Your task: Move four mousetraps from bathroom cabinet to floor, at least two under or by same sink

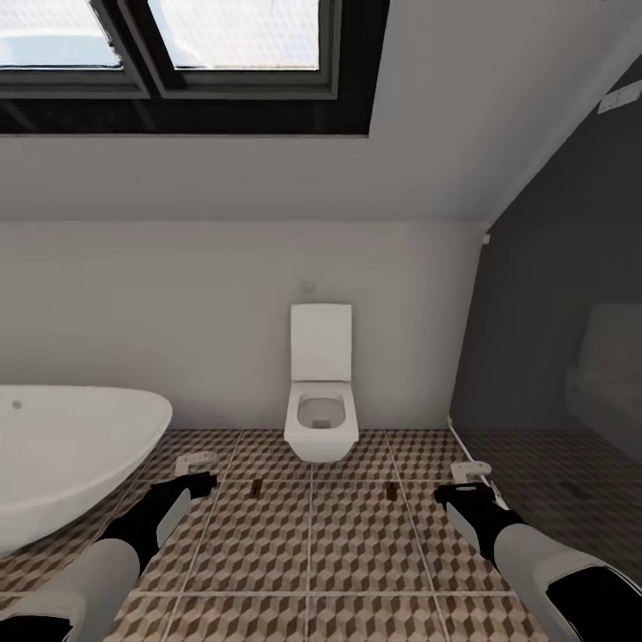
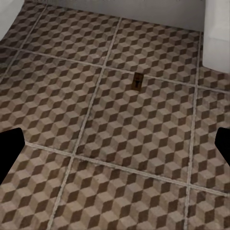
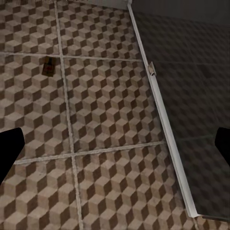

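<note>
Currently facing a white wall with a toilet mounted at centre, a white oval bathtub off to the side of the left arm, and a dark glass partition off to the side of the right arm. Skylight window noted overhead in the sloped ceiling.

Left hand held low over the bathroom floor, just beside the bathtub rim. Fingers spread wide apart in the left wrist view, dark tips at the two edges, nothing between them: released and empty.

Right hand held low over the floor near the base rail of the glass partition. Fingers likewise spread wide apart in the right wrist view, nothing between them: released and empty.

Two mousetraps seen lying flat on the cube-pattern tiles. First mousetrap just ahead of the left hand and slightly inward toward the toilet, close to a grout line; confirmed in the left wrist view, well clear of the fingertips. Second mousetrap inward of the right hand, between it and the toilet base; confirmed in the right wrist view, beside a grout crossing, well apart from the partition rail. Both traps apart from each other, one either side of the toilet front. Neither trap touched by a hand.
</note>
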